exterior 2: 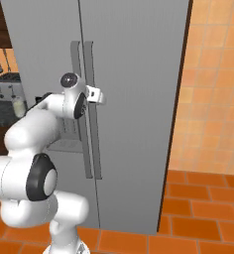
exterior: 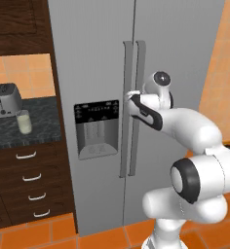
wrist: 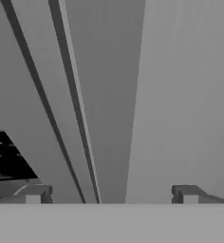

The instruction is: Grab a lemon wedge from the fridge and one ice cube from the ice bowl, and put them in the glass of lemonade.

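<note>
fridge [exterior: 97,58]: top cropped | toaster [exterior: 4,99]: left edge cut off

Even flat lighting, soft pixelated edges

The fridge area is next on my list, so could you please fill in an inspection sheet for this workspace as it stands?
Surface: dark counter left of the fridge.
Job's things: fridge, both doors shut; glass of lemonade upright on the counter.
Clutter: toaster behind the glass.
Grippers: gripper open, empty, fingertips straddling the right door's handle.
Cables: nothing seen.
Surroundings: drawers under the counter, orange tiled floor and wall.
</note>
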You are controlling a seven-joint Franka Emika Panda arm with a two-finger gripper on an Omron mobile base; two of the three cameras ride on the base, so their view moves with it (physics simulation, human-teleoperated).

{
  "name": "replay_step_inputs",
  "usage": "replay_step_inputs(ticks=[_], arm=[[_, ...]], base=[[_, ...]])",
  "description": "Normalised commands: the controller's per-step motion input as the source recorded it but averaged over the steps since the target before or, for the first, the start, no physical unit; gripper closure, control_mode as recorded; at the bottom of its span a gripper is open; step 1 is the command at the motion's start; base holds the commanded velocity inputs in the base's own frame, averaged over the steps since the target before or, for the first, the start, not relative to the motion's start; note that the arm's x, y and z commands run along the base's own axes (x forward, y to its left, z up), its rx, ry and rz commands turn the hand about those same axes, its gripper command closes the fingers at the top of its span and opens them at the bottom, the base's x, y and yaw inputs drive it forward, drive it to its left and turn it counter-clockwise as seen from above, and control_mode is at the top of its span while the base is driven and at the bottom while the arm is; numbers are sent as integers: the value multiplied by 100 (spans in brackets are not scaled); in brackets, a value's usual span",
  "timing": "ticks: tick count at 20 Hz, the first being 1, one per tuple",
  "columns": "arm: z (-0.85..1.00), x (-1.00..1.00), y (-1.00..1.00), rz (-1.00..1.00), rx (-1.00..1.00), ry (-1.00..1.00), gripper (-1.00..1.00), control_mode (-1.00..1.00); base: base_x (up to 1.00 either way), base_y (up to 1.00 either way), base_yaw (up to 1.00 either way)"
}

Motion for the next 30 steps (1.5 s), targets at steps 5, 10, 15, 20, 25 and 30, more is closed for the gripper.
replay_step_inputs(ticks=[5,10,15,20,25,30], arm=[[-3,34,-11,0,-1,-2,-100,-100],[0,8,-23,0,0,0,-100,-100],[-14,28,0,0,0,0,-100,-100],[-35,62,0,1,0,0,-100,-100],[-37,46,0,2,0,0,-100,-100],[-16,12,-2,0,0,1,-100,-100]], base=[[0,0,0],[0,0,0],[0,0,0],[0,0,0],[0,0,0],[0,0,0]])
